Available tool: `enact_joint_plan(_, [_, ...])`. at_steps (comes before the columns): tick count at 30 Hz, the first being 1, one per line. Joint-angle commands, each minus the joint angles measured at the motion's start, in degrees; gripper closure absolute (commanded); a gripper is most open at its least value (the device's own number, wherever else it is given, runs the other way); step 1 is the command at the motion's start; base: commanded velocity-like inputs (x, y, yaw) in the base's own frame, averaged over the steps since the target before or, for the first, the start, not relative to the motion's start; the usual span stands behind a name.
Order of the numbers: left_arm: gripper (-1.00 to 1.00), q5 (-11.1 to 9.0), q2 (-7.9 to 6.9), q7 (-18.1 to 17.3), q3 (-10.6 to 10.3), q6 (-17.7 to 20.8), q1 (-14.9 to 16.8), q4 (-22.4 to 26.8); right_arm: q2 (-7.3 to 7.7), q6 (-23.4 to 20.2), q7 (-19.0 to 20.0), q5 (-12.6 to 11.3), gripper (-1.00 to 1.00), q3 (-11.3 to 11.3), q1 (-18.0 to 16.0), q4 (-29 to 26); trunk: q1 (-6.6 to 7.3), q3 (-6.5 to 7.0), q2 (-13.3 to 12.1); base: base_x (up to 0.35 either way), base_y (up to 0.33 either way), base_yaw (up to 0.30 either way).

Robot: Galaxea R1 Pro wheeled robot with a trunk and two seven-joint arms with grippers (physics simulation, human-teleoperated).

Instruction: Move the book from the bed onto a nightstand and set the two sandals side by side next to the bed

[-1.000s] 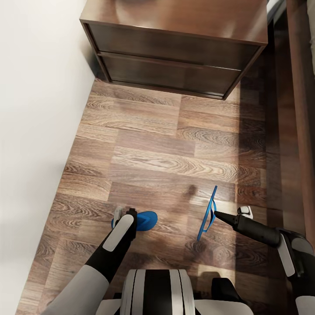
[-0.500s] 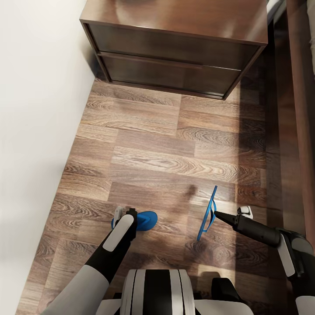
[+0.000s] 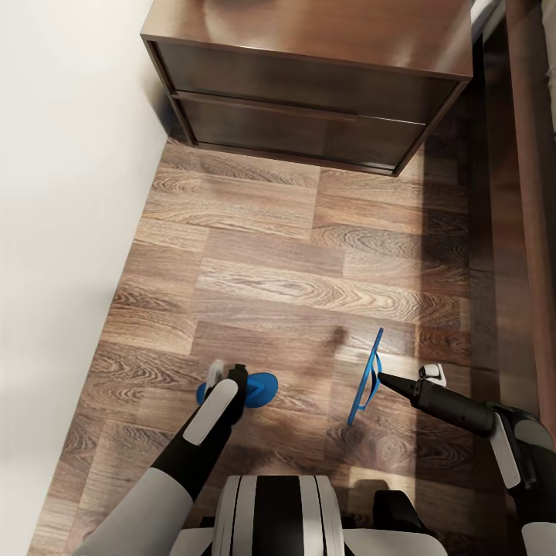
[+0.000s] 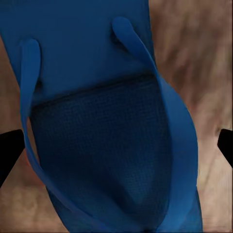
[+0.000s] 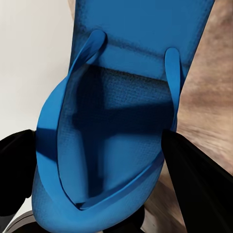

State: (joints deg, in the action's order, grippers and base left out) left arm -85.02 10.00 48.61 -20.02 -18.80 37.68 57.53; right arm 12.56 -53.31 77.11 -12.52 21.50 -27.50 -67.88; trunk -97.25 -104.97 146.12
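One bright blue sandal lies flat on the wood floor in the head view, just beyond my left gripper. In the left wrist view that sandal sits between the dark fingertips, which stand wide apart and clear of it, so the gripper is open. The other sandal is held on edge above the floor by my right gripper, which is shut on its strap end. The right wrist view has this sandal between both black fingers. The nightstand stands ahead. The book is out of view.
A white wall runs along the left. The bed's dark wooden frame runs along the right edge. Open plank floor lies between the nightstand and my arms.
My left gripper's fingers have spread apart, near the sandal, which still lies on the floor. The right arm and its sandal have not moved.
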Motion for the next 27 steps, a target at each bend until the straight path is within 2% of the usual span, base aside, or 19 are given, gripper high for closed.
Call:
enact_joint_plan(1, [-1.0, -0.25, 0.0, -0.52, -0.06, -0.11, 0.02, -0.43, 0.01, -0.39, 0.09, -0.18, 1.0, 0.02, -0.01, 0.0, 0.01, -0.03, 0.01, 0.0, 0.0, 0.0])
enact_joint_plan(5, [-1.0, -0.24, 0.0, -1.6, -0.02, 0.13, 0.02, -2.78, 0.07, -0.4, 0.28, -0.22, 1.0, 0.03, -0.01, 0.02, 0.01, -0.03, 0.01, 0.0, 0.0, 0.0])
enact_joint_plan(11, [-1.0, -0.23, 0.0, -1.92, -0.02, 0.16, 0.02, -3.43, 0.02, -0.41, 0.24, -0.15, 1.0, 0.04, -0.01, 0.01, 0.01, -0.03, 0.01, 0.0, 0.0, 0.0])
enact_joint_plan(12, [1.0, -0.22, 0.0, -1.97, -0.02, 0.16, 0.02, -3.45, 0.02, -0.42, 0.27, -0.14, 1.0, 0.04, -0.01, 0.02, 0.01, -0.03, 0.01, 0.0, 0.0, 0.0])
enact_joint_plan(27, [1.0, 0.0, 0.0, -1.94, -0.02, 0.25, 0.02, -3.39, 0.1, -0.42, 0.4, -0.19, 1.0, 0.04, -0.01, 0.03, 0.01, -0.03, 0.01, 0.0, 0.0, 0.0])
